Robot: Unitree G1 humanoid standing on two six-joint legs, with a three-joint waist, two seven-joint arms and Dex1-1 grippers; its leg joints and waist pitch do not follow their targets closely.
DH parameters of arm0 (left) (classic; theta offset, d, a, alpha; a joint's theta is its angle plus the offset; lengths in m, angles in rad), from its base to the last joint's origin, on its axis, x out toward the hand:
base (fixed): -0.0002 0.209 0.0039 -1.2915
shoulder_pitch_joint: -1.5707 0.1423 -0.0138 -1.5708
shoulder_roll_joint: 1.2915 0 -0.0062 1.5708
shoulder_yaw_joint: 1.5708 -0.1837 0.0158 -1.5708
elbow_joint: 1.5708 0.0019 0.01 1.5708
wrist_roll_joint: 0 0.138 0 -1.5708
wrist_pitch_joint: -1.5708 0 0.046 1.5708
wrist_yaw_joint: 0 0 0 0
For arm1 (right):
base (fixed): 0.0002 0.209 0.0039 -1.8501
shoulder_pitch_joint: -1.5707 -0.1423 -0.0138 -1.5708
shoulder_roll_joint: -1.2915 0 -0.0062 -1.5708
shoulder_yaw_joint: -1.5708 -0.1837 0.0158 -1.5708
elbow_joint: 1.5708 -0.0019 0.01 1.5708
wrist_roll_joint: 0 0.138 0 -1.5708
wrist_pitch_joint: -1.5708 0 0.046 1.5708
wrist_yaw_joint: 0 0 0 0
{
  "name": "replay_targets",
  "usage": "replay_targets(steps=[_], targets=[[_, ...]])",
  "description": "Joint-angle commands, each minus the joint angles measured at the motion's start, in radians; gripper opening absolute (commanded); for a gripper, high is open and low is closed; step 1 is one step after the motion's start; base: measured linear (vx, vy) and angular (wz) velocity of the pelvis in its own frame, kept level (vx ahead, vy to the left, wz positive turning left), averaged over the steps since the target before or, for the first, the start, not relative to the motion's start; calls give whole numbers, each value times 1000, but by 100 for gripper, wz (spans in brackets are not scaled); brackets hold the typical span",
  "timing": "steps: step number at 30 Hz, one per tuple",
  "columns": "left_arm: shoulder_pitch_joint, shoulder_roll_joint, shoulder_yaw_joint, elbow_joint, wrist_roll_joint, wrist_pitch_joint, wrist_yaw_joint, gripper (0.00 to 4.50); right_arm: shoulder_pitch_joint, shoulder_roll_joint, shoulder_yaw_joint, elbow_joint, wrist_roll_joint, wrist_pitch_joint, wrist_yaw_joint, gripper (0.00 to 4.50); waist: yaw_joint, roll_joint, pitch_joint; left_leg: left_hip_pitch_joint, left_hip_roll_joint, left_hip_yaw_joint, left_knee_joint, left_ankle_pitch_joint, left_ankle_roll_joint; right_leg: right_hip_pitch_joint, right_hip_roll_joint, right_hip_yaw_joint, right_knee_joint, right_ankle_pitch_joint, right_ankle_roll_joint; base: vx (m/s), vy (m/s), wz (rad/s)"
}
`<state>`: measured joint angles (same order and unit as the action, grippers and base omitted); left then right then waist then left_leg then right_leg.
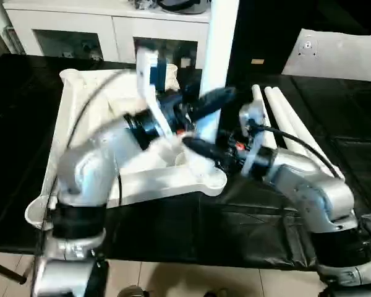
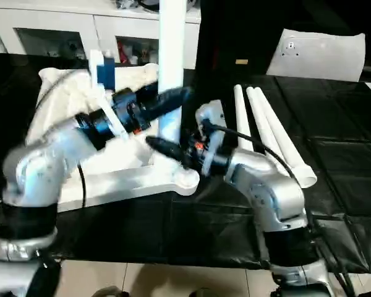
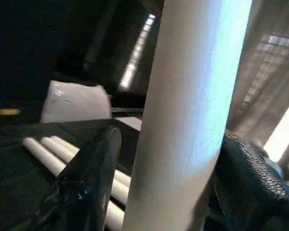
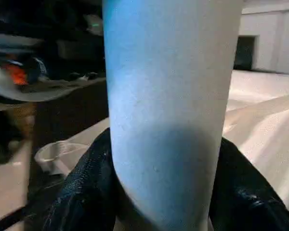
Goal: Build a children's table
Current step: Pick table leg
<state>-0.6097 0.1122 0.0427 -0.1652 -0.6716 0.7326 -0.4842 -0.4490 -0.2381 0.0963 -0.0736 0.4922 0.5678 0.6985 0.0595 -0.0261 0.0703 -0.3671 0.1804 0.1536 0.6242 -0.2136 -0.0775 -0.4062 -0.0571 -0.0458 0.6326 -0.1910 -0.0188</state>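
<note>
Upright in the tabletop's (image 1: pixel 93 124) socket near the bench's (image 1: pixel 247 229) front edge, one leg (image 1: pixel 217 55) stands between both claws: right claw (image 4: pixel 164 192) grasping low, left claw (image 3: pixel 168 159) straddling higher, fingers loose. Three spare legs (image 2: pixel 266 124) lie rightward.

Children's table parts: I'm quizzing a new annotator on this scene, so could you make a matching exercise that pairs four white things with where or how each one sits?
Column one:
1. single leg
2. three legs
3. table top
4. white panel

Column two:
A. lying side by side on the black cloth
B. underside up, ribs showing
C. standing on end
D. far right, beyond the lying legs

Pairs: 1-C, 2-A, 3-B, 4-D
</note>
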Motion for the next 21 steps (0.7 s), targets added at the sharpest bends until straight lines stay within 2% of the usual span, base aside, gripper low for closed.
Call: replay_targets(steps=[1,4,8,11,13,21], targets=[[12,-30,1,-16,34,-22,71,278,-1,13,12,1,-35,-40,-32,195,-1,-8,-77,-1,34,4,-67,-33,15,67,-67,44,-75,-171,-179,0,0,0],[18,-67,-13,-21,99,-59,158,271,-2,34,26,14,-78,-81,-71,195,-2,-10,-77,-4,32,2,-68,-42,14,67,-65,44,-79,-203,-150,0,0,0],[31,-66,-30,-30,133,-85,179,271,-3,47,25,30,-96,-103,-93,195,-4,-8,-76,-3,32,1,-69,-57,12,63,-64,44,-83,-228,-129,0,0,0],[43,-61,-45,-46,140,-79,181,271,-4,52,23,40,-107,-115,-101,195,-5,-9,-76,-3,32,1,-70,-61,11,61,-64,44,-82,-226,-128,0,0,0],[53,-64,-53,-59,144,-77,184,271,-7,59,16,47,-109,-121,-110,195,-7,-5,-76,-3,33,1,-69,-58,11,60,-63,44,-80,-206,-136,0,0,0],[65,-75,-66,-63,158,-91,197,271,-11,68,12,63,-121,-136,-118,195,-9,-9,-75,-4,31,1,-70,-72,14,60,-63,44,-83,-229,-131,0,0,0]])
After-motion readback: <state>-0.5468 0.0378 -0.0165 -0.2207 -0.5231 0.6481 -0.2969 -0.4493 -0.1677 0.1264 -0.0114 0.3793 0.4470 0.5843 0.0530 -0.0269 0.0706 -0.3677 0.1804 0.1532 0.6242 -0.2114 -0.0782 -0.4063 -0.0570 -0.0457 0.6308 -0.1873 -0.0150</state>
